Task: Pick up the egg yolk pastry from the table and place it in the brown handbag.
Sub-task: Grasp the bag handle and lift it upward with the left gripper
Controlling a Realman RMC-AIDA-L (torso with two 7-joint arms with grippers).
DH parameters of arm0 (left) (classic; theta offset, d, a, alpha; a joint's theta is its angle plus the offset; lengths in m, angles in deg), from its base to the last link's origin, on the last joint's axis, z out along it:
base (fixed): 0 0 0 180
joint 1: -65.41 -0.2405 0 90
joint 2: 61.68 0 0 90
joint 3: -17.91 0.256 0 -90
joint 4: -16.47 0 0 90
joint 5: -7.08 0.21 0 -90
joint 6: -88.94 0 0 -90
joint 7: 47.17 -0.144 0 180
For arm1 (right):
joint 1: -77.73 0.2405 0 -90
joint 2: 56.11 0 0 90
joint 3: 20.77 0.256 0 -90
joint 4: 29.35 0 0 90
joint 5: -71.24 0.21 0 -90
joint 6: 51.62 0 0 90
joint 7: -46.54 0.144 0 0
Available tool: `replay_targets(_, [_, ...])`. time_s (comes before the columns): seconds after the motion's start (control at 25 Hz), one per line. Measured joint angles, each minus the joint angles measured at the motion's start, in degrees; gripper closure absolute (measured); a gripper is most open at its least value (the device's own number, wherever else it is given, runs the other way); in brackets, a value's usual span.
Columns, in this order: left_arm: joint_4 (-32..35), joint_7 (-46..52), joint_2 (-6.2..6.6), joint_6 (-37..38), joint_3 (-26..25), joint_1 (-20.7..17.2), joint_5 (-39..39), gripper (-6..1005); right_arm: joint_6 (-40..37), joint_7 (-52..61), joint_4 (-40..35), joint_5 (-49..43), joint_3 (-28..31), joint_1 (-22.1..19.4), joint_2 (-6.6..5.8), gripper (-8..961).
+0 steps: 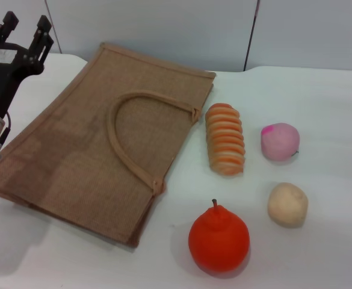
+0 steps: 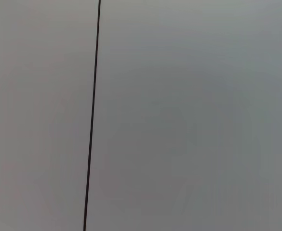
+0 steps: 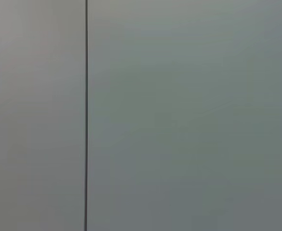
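The egg yolk pastry (image 1: pixel 287 205), a pale beige lumpy ball, rests on the white table at the right front. The brown handbag (image 1: pixel 97 141) lies flat across the left and middle, its looped handle pointing away from the food items. My left gripper (image 1: pixel 20 29) is raised at the far left edge, above the bag's left corner and far from the pastry, fingers pointing up with a gap between them and nothing held. The right gripper is out of view. Both wrist views show only a grey wall with a dark seam.
A ridged orange-and-cream loaf (image 1: pixel 225 146) lies beside the bag's handle. A pink ball (image 1: pixel 280 141) sits behind the pastry. An orange-red pear-shaped fruit (image 1: pixel 218 238) stands at the front, left of the pastry. A grey wall (image 1: pixel 163 27) backs the table.
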State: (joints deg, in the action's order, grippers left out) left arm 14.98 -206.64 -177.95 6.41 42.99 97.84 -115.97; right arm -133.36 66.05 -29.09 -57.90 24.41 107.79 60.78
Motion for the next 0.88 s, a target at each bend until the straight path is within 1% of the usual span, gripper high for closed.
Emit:
replay_targets(0.72, [0.00, -0.17, 0.00, 0.11, -0.13, 0.07, 0.00, 350, 0.09, -0.22, 0.00, 0.04, 0.00, 0.00, 0.00, 129])
replay_targets(0.88, [0.09, 2.05, 0.20, 1.97, 0.27, 0.33, 0.34, 350, 0.10, -0.25, -0.06, 0.04, 0.00, 0.00, 0.00, 129])
